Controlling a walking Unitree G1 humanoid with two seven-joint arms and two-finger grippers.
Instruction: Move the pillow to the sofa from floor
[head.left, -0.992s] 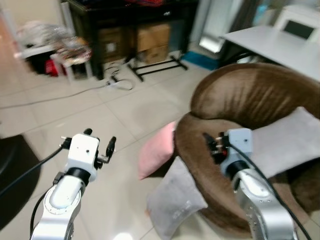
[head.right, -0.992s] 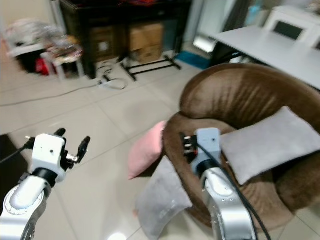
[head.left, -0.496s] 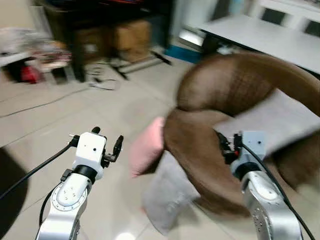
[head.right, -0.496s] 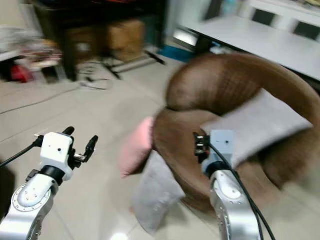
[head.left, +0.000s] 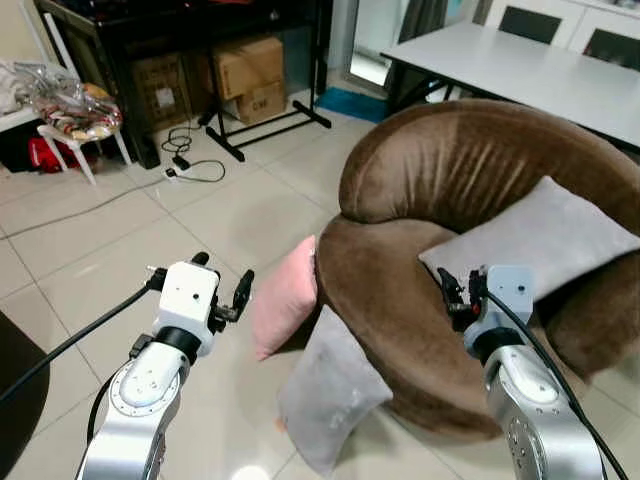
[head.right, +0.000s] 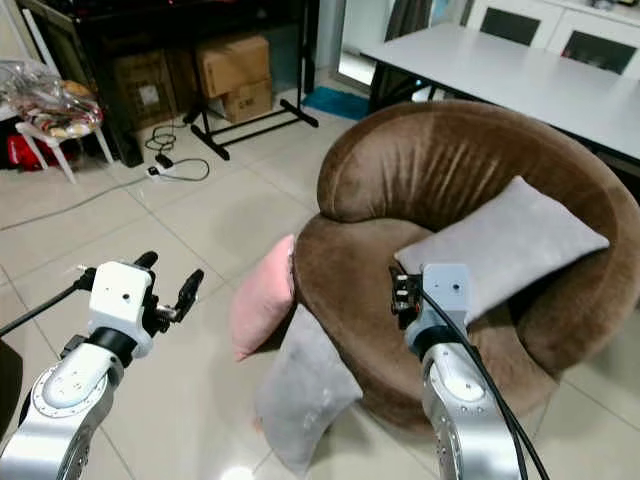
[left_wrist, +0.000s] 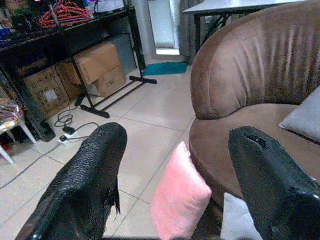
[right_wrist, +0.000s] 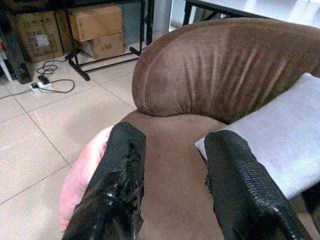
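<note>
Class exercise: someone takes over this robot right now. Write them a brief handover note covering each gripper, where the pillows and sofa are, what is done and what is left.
Left gripper: open, holding nothing, raised over the floor tiles near the pink pillow.
Right gripper: open, holding nothing, raised in front of the brown sofa.
Pink pillow: on the floor, leaning against the sofa's front.
Grey pillow: also on the floor, propped against the sofa beside the pink one.
Another grey pillow lies on the sofa seat.
Done: nothing gripped yet.
Left: grasp a floor pillow, lift it, set it on the seat.

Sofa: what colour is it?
Brown; the sofa shows best in the right eye view.
</note>
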